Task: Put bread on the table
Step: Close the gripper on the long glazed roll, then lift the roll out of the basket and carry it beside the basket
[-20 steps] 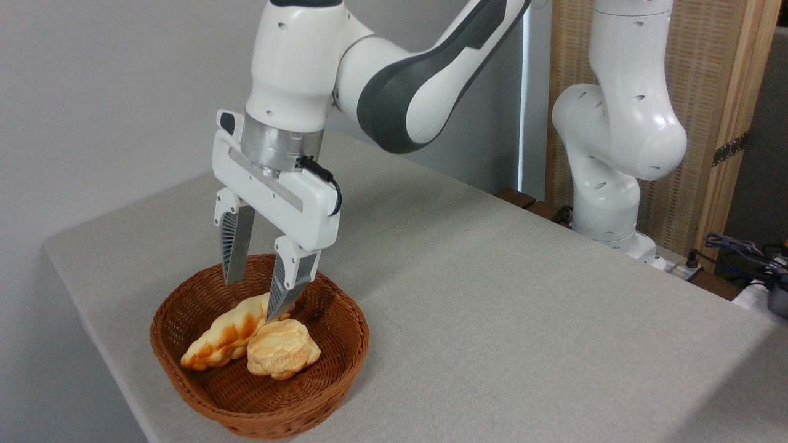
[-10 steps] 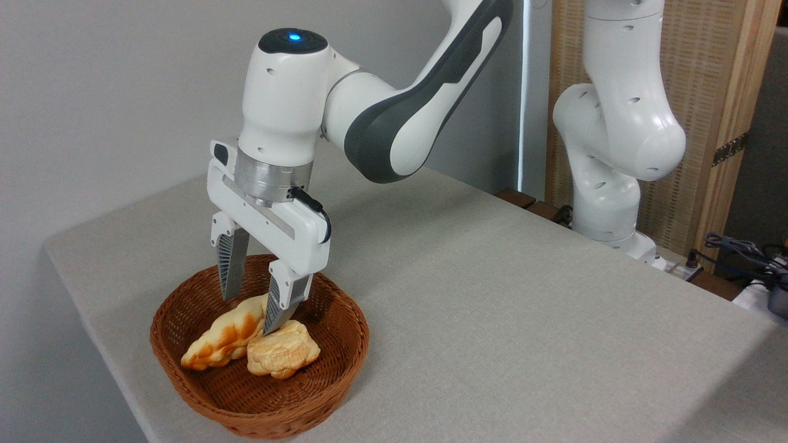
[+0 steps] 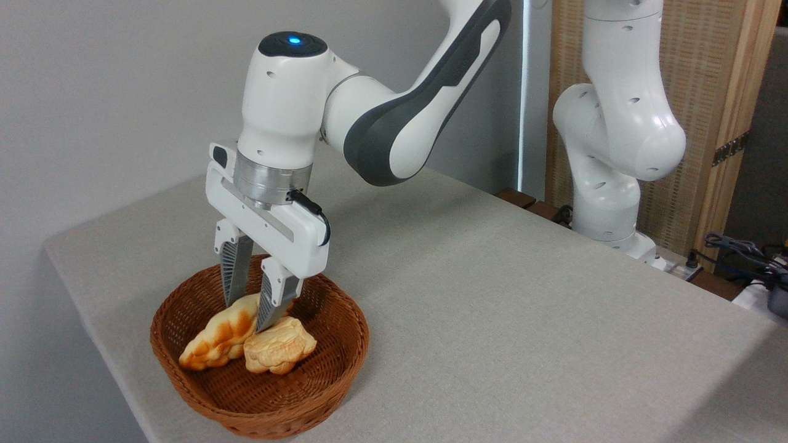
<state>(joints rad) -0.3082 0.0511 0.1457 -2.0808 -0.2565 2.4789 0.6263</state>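
The bread, a long pale yellow loaf with orange-brown patches, lies in the brown wicker basket at the near left of the table. My gripper reaches down into the basket, and its two fingers are starting to close around the loaf's upper right end. The left finger is at its far side. The right finger stands between the loaf and a small round bun. The loaf still rests on the basket floor.
The bun lies against the loaf's right side in the basket. The arm's white base stands past the table's far right edge, with cables beside it. A wall rises behind the table, and the basket is close to the table's front left edge.
The gripper came down into the basket and its fingers started to close around the loaf's upper end. The loaf and the bun shifted slightly to the left.
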